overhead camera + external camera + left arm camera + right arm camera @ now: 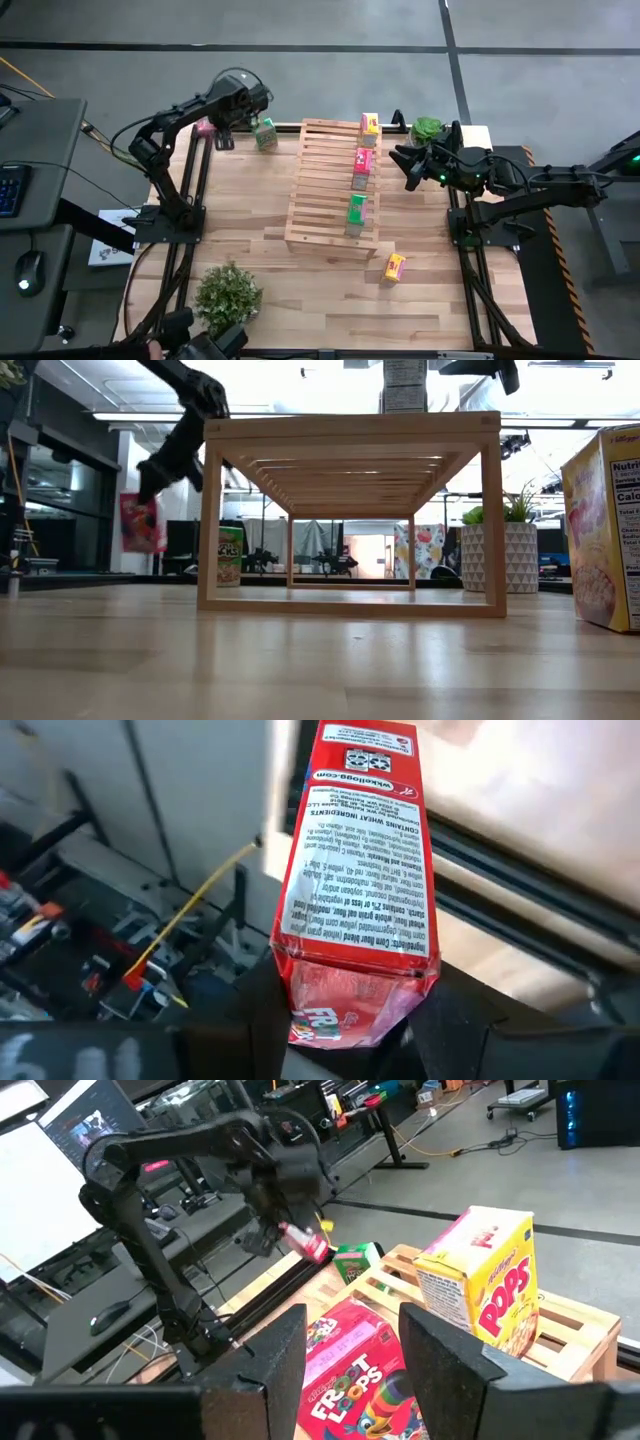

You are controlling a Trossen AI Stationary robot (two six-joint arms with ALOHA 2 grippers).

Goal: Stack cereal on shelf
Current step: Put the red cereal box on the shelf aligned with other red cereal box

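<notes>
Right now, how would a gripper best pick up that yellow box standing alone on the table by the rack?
The yellow box stands upright, clear of the rack. Probably come straight down from above and pinch its two long sides, which are narrower and unobstructed.

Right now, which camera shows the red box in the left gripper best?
The left wrist view: the red box fills the picture, print readable. The high, low and right wrist views show only a small pink-red patch at the left gripper.
</notes>
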